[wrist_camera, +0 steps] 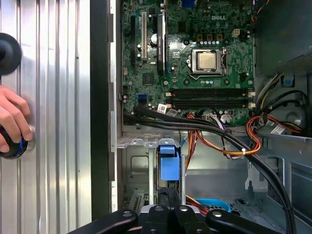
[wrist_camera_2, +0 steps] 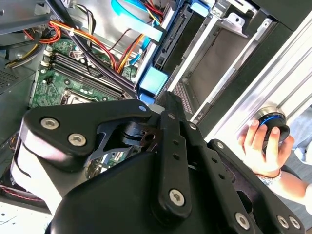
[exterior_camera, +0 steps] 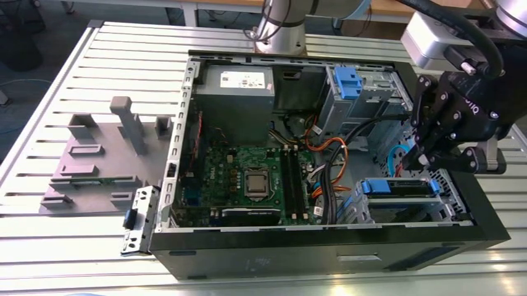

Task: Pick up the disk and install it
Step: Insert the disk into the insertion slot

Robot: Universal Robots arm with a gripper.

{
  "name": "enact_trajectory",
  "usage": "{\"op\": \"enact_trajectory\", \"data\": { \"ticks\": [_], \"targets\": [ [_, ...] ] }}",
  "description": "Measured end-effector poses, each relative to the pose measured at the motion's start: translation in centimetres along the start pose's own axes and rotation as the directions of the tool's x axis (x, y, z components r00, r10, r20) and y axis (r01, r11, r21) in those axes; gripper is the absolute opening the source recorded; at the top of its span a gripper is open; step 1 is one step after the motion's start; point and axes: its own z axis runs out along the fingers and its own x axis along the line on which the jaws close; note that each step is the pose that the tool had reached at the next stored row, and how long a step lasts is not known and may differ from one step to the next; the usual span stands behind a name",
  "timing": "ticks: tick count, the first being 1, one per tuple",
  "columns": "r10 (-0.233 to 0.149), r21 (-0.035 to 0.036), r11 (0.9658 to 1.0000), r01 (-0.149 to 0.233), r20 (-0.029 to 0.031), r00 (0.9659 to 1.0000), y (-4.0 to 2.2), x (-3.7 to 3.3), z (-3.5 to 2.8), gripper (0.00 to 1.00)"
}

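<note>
1. Slotted aluminium table (exterior_camera: 82, 259) carries everything, and my gripper (exterior_camera: 432, 165) hangs over the corner of the open computer case (exterior_camera: 329, 246) at the exterior view's right.
2. My gripper is shut, but I cannot tell whether it has hold of anything thin; the first wrist view puts it (wrist_camera: 168, 214) right at the disk's edge.
3. The disk (exterior_camera: 399, 188) stands on edge in the lower drive bay just beneath me, its blue frame uppermost. In the first wrist view that blue frame (wrist_camera: 169, 165) lies between the bay's metal walls, and it seems to be partly down in the bay, though its seating is hidden.
4. Just beside the bay, orange and black cables (exterior_camera: 321, 148) cross toward the green motherboard (exterior_camera: 247, 179), which lies flat on the case floor.
5. Beyond the board sits a grey power supply (exterior_camera: 239, 92) with a white sticker. A second drive cage (exterior_camera: 354, 83) with a blue latch stands beside it.
6. Outside the case, near its wall at the exterior view's left, a small metal bracket (exterior_camera: 138, 219) with a blue clip sticks out from the case's edge.
7. Further that way rests a grey fixture (exterior_camera: 99, 160) with upright posts.
8. On the table's other side, a person's hand (wrist_camera: 12, 124) grips a dark knob with a blue ring (wrist_camera_2: 272, 122).
</note>
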Motion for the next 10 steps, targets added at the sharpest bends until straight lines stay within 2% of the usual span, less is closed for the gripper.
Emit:
{"op": "enact_trajectory", "data": {
  "ticks": [6, 10],
  "targets": [
    [0.002, 0.0, 1.0, -0.002, 0.0001, 1.0, -0.19, -0.01, 0.48, 0.11],
    [0.036, -0.0006, 0.9993, -0.036, 0.0005, 0.9993, -0.24, -0.02, 0.84, 0.11]
  ]
}}
